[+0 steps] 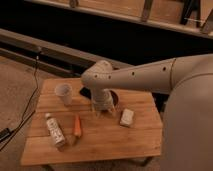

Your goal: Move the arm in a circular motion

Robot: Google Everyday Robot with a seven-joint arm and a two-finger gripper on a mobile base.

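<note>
End effector low over table, dark bowl half behind it.

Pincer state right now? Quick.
Pincer: part open; it hangs low over the table, between the cup and the white packet.

**A:** what's on the wooden table?

**B:** white cup back left, bottle lying beside a carrot, pale packet on the right, and a dark bowl behind the gripper mid-table.
</note>
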